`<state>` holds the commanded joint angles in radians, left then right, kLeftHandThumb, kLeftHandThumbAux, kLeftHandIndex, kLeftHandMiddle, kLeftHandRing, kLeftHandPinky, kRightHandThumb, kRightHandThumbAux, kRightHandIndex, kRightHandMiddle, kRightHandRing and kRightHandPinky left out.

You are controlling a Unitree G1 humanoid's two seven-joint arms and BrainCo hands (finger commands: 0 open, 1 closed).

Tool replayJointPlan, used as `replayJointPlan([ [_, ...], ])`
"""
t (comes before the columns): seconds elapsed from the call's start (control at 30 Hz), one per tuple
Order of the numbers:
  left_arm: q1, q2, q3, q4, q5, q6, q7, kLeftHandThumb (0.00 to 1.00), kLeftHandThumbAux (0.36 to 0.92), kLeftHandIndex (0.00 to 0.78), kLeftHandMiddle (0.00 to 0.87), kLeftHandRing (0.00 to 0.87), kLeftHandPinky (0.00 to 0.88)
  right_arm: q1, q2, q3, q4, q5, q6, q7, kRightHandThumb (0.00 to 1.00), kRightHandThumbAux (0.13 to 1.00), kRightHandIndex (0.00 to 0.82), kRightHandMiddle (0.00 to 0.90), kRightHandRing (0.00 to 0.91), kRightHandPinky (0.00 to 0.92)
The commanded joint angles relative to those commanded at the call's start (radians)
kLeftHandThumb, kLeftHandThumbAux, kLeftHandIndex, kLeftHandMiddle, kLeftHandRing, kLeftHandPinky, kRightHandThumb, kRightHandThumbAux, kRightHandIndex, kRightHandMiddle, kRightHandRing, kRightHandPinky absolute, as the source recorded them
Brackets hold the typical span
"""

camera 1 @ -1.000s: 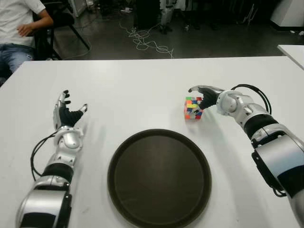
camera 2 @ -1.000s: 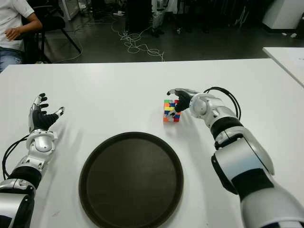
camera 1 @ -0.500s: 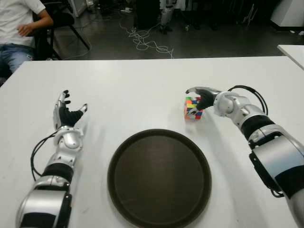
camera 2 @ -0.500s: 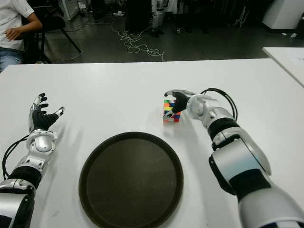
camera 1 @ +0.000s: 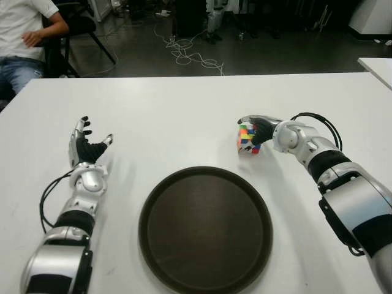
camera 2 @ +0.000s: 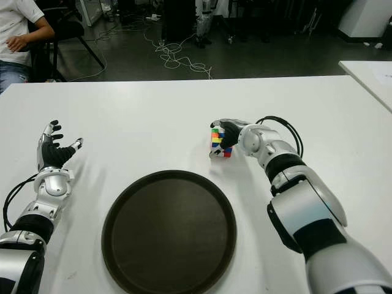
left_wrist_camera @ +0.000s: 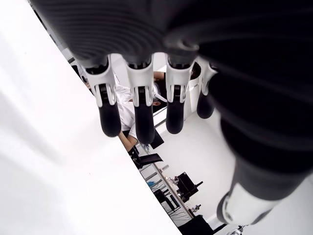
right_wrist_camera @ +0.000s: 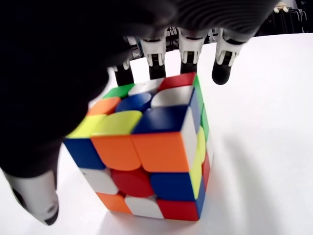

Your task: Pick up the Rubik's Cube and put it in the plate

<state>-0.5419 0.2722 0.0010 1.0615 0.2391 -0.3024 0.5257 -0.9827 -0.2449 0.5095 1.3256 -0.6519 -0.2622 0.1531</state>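
Rubik's Cube: directly under your right hand, fingers draped over it, not clamped; left hand open, far off.

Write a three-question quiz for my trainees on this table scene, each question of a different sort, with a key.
1. True or false: the cube lies in the plate.
2. Which hand is at the cube? A) left hand B) right hand
3. Fill in: the left hand's fingers are ____ and hold nothing.

Key: 1. False; it is on the white table, beyond the plate. 2. B; its fingers reach over the cube, grasp not yet closed. 3. Spread.
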Motion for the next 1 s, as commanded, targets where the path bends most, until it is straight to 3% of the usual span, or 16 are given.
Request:
replayJointPlan([
  [1.0,0.001,0.005,-0.003,-0.003,0.007,0.003,0.002,0.235,0.770,0.111,0.177,0.180,0.212,0.007,-0.009,-0.004,-0.006,0.005,0.006,0.013,0.000,0.683,0.000,0.001,0.000,0.000],
])
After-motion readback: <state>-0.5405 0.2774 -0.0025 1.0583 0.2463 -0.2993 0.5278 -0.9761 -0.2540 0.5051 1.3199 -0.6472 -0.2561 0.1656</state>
